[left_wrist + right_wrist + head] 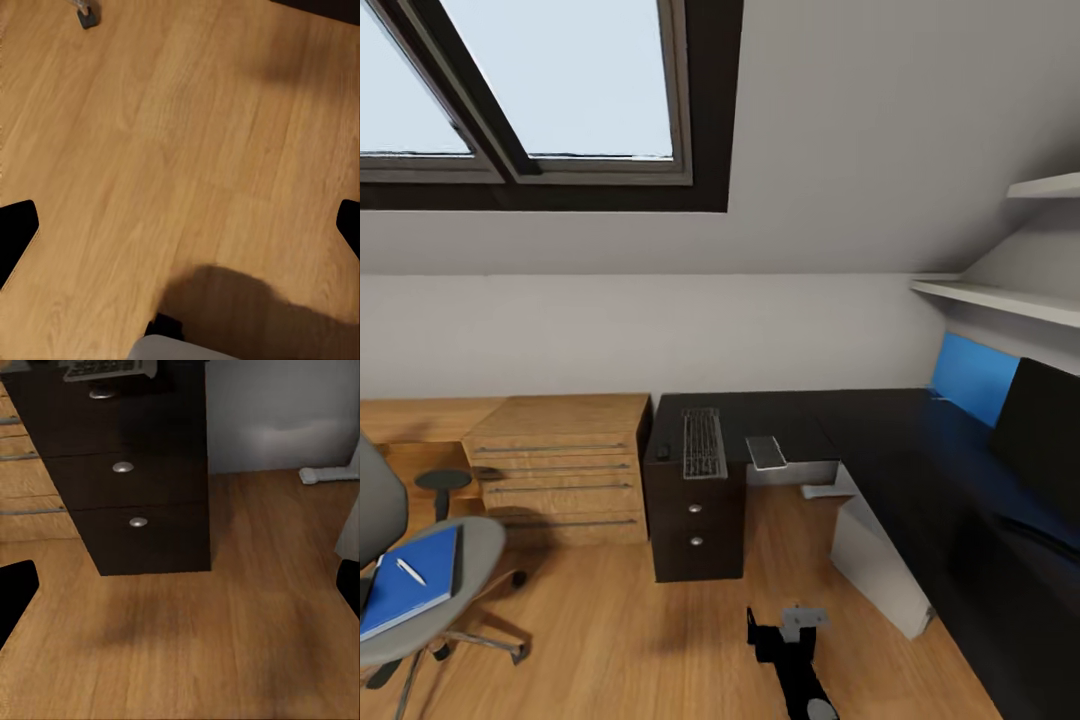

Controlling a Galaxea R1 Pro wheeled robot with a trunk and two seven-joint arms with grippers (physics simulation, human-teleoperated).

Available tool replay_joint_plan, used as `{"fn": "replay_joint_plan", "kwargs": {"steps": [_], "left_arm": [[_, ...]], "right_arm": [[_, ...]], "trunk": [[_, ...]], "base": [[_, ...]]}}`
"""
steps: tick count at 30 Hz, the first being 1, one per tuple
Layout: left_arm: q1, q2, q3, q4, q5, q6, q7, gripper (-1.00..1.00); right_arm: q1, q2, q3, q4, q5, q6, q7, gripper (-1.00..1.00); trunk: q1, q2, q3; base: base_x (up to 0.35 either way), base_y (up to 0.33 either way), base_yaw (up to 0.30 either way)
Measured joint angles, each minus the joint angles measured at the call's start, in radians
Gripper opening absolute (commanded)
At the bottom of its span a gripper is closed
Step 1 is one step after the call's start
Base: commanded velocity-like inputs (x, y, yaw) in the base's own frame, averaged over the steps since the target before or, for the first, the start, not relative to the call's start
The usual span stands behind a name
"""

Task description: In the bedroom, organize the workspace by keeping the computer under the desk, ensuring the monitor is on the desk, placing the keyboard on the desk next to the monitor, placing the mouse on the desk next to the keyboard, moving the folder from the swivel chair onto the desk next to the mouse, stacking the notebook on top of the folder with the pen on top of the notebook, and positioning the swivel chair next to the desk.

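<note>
A sloped pale grey ceiling (860, 120) carries a dark-framed skylight (540, 100) with 2 panes showing pale sky. Below it runs a low white-grey wall (660, 330). The floor (620, 640) is light wood planking, with soft shadows across it in both wrist views. Against the wall stands a light wooden drawer chest (555, 470) with 4 drawers and slim metal handles. Just beside it, touching or nearly so, is a black drawer unit (695, 530) with round silver knobs; 3 knobs show in the right wrist view. On the right, 2 white shelves (1000, 298) are fixed to the wall, 1 above the other.
</note>
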Motion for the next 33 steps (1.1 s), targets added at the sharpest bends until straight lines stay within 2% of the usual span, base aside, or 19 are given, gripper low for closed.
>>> {"fn": "replay_joint_plan", "kwargs": {"steps": [2,3,4,6,7,8,10,13,15,16,19,20,21,22,27,31,33], "left_arm": [[0.000,0.001,0.002,-0.002,0.001,0.000,0.000,1.00],[0.000,0.001,0.003,-0.002,0.001,0.000,0.000,1.00],[0.000,0.001,0.003,-0.003,0.001,0.001,0.000,1.00],[0.000,0.001,0.003,-0.004,0.001,0.001,0.000,1.00],[0.000,0.001,0.003,-0.004,0.001,0.001,0.000,1.00],[0.000,0.001,0.003,-0.004,0.001,0.002,0.001,1.00],[0.000,-0.003,0.003,-0.004,-0.001,0.005,0.002,1.00],[0.000,-0.019,0.001,-0.004,-0.006,0.006,0.000,1.00],[0.000,-0.029,0.000,-0.004,-0.008,0.006,-0.002,1.00],[0.000,-0.032,-0.001,-0.004,-0.008,0.005,-0.003,1.00],[0.000,-0.035,-0.002,-0.004,-0.008,0.002,-0.002,1.00],[0.000,-0.036,-0.002,-0.006,-0.008,-0.001,-0.003,1.00],[0.000,-0.037,-0.002,-0.007,-0.008,-0.001,-0.003,1.00],[0.000,-0.037,-0.003,-0.008,-0.008,-0.003,-0.003,1.00],[0.000,-0.038,-0.005,-0.009,-0.008,-0.006,-0.004,1.00],[0.000,-0.038,-0.005,-0.026,-0.008,-0.007,-0.005,1.00],[0.000,-0.038,-0.003,-0.073,-0.007,-0.006,-0.003,1.00]], "right_arm": [[-0.001,0.001,-0.022,-0.122,-0.101,0.110,0.036,1.00],[-0.001,0.001,-0.027,-0.146,-0.133,0.131,0.048,1.00],[-0.002,0.001,-0.035,-0.185,-0.204,0.172,0.078,1.00],[-0.002,0.002,-0.048,-0.239,-0.377,0.245,0.148,1.00],[-0.002,0.002,-0.050,-0.247,-0.421,0.259,0.165,1.00],[-0.003,0.001,-0.051,-0.263,-0.516,0.285,0.206,1.00],[-0.002,0.000,-0.054,-0.273,-0.583,0.296,0.243,1.00],[-0.003,0.001,-0.053,-0.274,-0.612,0.259,0.261,1.00],[-0.003,0.005,-0.049,-0.270,-0.626,0.167,0.263,1.00],[-0.003,0.008,-0.048,-0.269,-0.628,0.147,0.262,1.00],[-0.003,0.039,-0.049,-0.268,-0.633,0.078,0.260,1.00],[-0.002,0.039,-0.052,-0.268,-0.641,0.031,0.252,1.00],[-0.002,0.039,-0.053,-0.267,-0.646,0.022,0.248,1.00],[-0.003,0.039,-0.053,-0.265,-0.673,0.007,0.227,1.00],[-0.002,0.039,-0.047,-0.262,-0.744,-0.002,0.173,1.00],[-0.002,0.039,-0.047,-0.264,-0.762,-0.003,0.166,1.00],[-0.002,0.039,-0.047,-0.265,-0.768,-0.003,0.165,1.00]], "trunk": [[0.000,0.000,0.000],[0.000,0.000,0.000],[0.000,0.000,0.000],[0.000,0.000,0.000],[0.000,0.000,0.000],[0.000,0.000,0.000],[0.000,0.000,0.000],[0.000,0.000,0.000],[0.000,0.000,0.000],[0.000,0.000,0.000],[0.000,0.000,0.000],[0.000,0.000,0.000],[0.000,0.000,0.000],[0.000,0.000,0.000],[0.000,0.000,0.000],[0.000,0.000,0.000],[0.000,0.000,0.000]], "base": [[0.302,0.212,0.000],[0.300,0.216,0.000],[0.299,0.218,0.000],[0.298,0.220,0.000],[0.298,0.221,0.000],[0.298,0.221,0.000],[0.299,0.200,0.000],[0.303,0.150,0.000],[0.298,0.122,0.000],[0.278,0.122,0.000],[0.235,0.131,0.000],[0.218,0.155,0.000],[0.230,0.179,0.000],[0.232,0.185,0.000],[0.221,0.193,0.000],[0.081,0.083,0.000],[0.027,0.028,0.000]]}}
